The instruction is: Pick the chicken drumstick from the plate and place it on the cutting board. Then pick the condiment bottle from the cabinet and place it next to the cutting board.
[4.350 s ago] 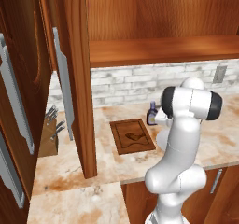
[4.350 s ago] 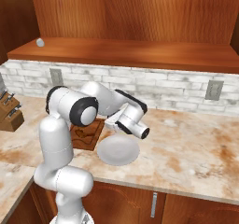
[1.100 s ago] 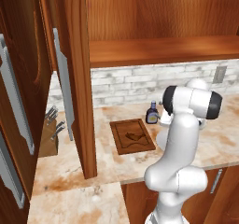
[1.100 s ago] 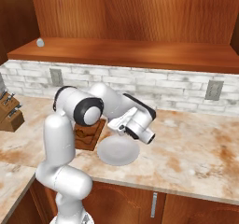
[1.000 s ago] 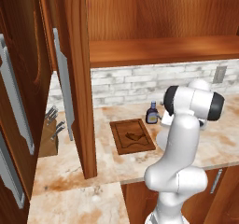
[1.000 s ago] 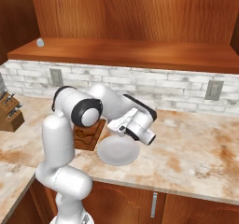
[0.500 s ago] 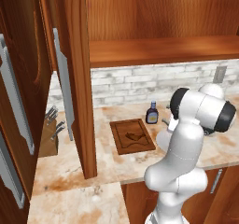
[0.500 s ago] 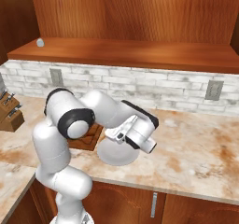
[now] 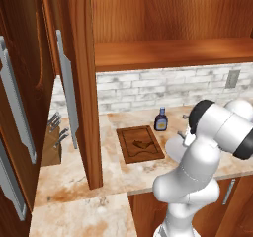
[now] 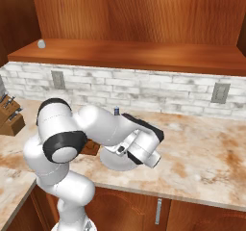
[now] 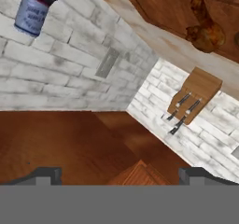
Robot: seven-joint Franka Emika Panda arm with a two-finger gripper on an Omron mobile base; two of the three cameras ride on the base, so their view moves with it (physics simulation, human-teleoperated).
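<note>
Lying on the rectangular dark brown wooden cutting board (image 9: 140,143): small curved dark brown chicken drumstick (image 9: 140,144), long axis across the board's width. Standing upright just beyond the board's far right corner, near the brick backsplash (image 9: 148,90): small dark blue-capped condiment bottle (image 9: 160,120). Spreading wide, gripping nothing: two-finger gripper (image 11: 119,175).

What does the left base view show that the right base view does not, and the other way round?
Left base view: the chicken drumstick lying on the cutting board, and the open cabinet door with its grey bar handle.
Right base view: a small grey object on the cabinet shelf, and a wall outlet near the knife block.
Both: the knife block, the white plate, and the condiment bottle on the counter.
</note>
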